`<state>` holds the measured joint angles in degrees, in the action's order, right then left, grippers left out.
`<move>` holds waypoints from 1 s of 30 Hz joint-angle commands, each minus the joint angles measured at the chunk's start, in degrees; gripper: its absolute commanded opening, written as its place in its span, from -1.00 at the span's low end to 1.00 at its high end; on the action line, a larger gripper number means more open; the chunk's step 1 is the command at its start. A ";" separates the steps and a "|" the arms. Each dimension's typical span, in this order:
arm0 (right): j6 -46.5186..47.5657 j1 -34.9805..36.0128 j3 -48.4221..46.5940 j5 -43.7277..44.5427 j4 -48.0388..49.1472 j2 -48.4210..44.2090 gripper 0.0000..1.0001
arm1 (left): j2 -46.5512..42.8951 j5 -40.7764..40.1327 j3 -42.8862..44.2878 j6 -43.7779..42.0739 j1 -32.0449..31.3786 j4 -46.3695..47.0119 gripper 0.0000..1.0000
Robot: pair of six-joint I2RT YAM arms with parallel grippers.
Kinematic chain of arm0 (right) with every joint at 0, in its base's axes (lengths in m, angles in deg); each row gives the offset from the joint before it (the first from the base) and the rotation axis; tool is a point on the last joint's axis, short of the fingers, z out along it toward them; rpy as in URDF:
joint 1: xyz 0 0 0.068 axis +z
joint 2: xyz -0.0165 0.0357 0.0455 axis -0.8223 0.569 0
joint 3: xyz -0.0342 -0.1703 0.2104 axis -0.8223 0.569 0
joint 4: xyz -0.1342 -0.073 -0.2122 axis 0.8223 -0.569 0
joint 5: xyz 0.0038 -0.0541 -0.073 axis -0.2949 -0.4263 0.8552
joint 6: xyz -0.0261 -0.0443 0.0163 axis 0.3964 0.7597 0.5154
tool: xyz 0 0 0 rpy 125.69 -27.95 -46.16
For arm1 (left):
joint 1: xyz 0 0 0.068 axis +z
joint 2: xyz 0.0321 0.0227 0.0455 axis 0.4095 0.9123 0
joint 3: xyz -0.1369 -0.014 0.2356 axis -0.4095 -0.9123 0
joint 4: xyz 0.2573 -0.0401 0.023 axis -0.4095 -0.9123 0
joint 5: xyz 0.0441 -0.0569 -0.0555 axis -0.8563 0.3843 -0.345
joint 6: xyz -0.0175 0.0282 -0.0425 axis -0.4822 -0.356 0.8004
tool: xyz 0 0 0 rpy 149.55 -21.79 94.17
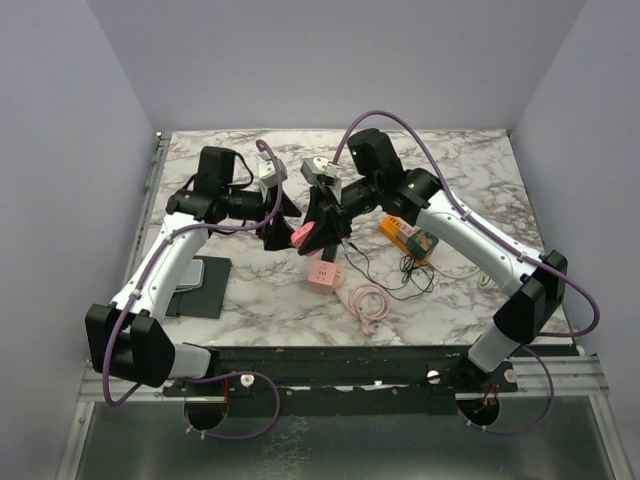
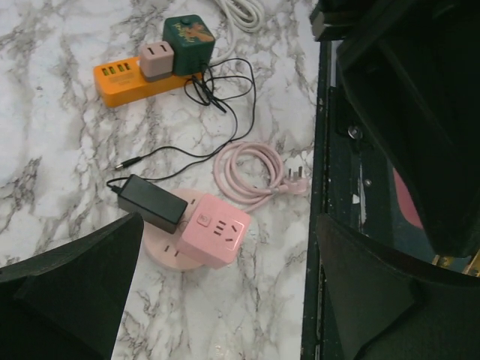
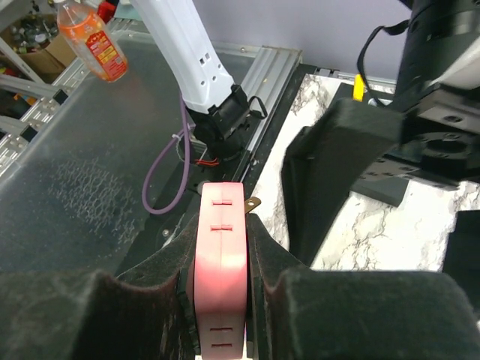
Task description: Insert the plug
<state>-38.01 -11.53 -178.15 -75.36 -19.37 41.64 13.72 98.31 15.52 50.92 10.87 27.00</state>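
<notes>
My right gripper (image 1: pixel 313 230) is shut on a flat pink plug (image 3: pixel 220 262), held above the table. One brass prong (image 3: pixel 251 202) sticks out on the plug's right side. Below it a pink socket cube (image 1: pixel 325 272) sits on a round pink base (image 2: pixel 159 253), its slots facing up (image 2: pixel 217 229). A black adapter (image 2: pixel 150 201) lies behind the cube. My left gripper (image 1: pixel 277 228) hovers just left of the plug, wide open and holding nothing. Its dark fingers (image 2: pixel 71 296) frame the cube from above.
A coiled pink cable (image 2: pixel 251 171) with its own plug lies right of the cube. Behind stand an orange power strip (image 2: pixel 126 79), a green cube (image 2: pixel 189 34) and thin black wire. A dark pad (image 1: pixel 200 287) lies at the left. The table's front edge (image 2: pixel 319 187) is close.
</notes>
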 commanded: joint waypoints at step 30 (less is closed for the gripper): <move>-3.18 0.22 2.23 5.13 4.49 0.91 -0.99 | -1.12 1.92 2.26 -14.50 -3.93 -15.68 0.98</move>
<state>-41.16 -11.22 -176.99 -73.83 -17.03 42.32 13.72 98.88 15.98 38.55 7.90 13.65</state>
